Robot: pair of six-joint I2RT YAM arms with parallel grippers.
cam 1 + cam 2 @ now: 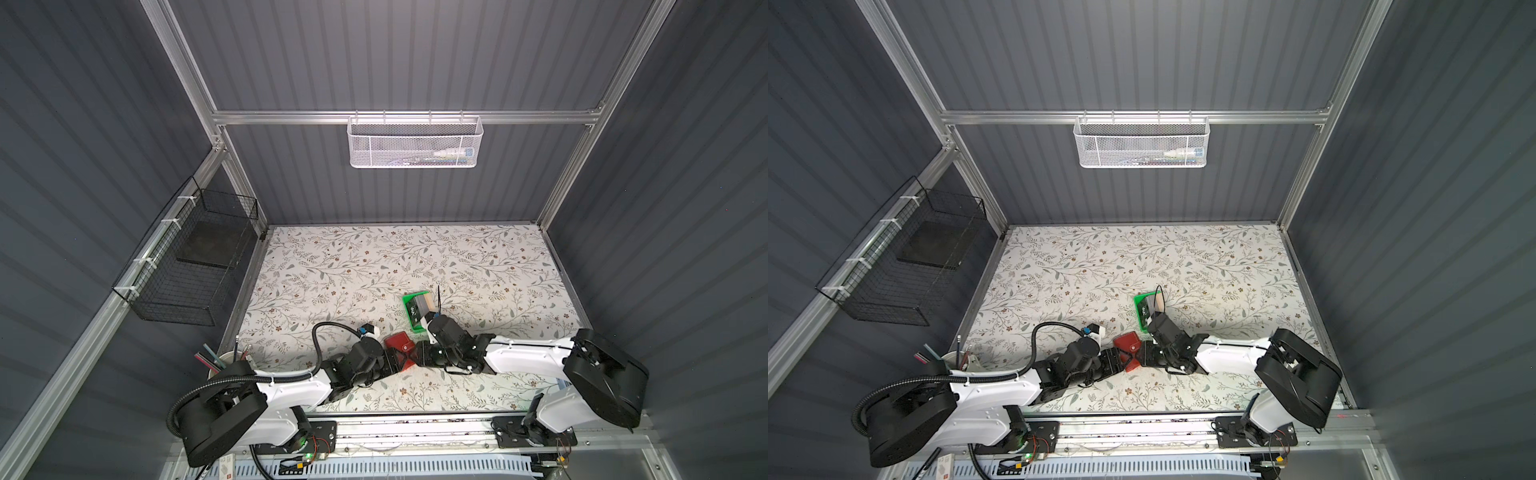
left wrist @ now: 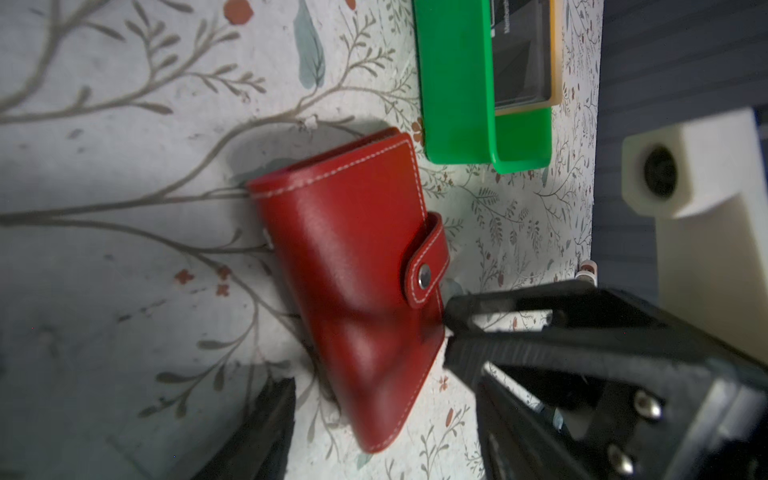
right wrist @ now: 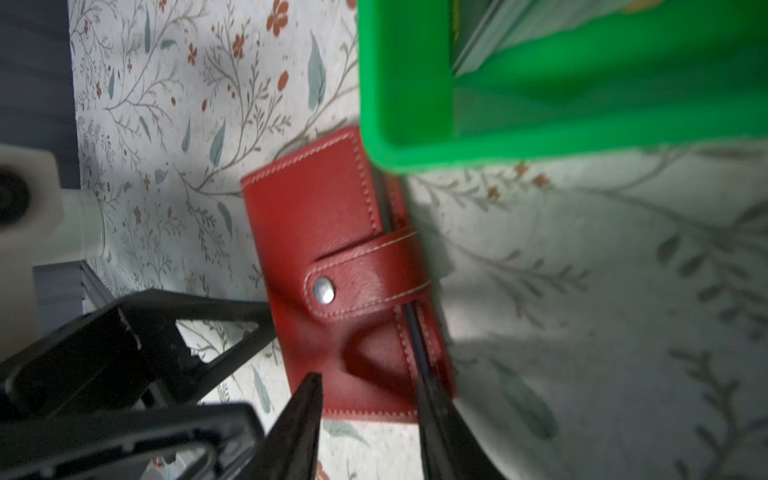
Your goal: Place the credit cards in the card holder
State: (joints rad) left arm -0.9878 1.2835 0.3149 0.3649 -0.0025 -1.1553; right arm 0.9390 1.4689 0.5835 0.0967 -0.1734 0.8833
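Observation:
The card holder [image 1: 400,344] [image 1: 1128,343] is a red stitched wallet, lying closed and snapped on the floral table between both grippers. Its cover [image 2: 353,257] and snap tab [image 3: 357,278] show in the wrist views. The credit cards [image 1: 419,306] [image 1: 1149,308] stand stacked in a green tray; a black one with a tan edge [image 2: 519,62] shows in the left wrist view. My left gripper [image 2: 382,436] is open, its fingers either side of the wallet's end, apart from it. My right gripper [image 3: 370,419] is open over the wallet's same end, one fingertip [image 3: 430,390] at its open edge.
The green tray [image 1: 412,323] [image 2: 457,83] [image 3: 407,83] sits just beyond the wallet. A white cup of pens [image 1: 226,360] stands at the front left. A black wire basket [image 1: 187,266] hangs on the left wall, a white mesh basket [image 1: 415,141] on the back rail.

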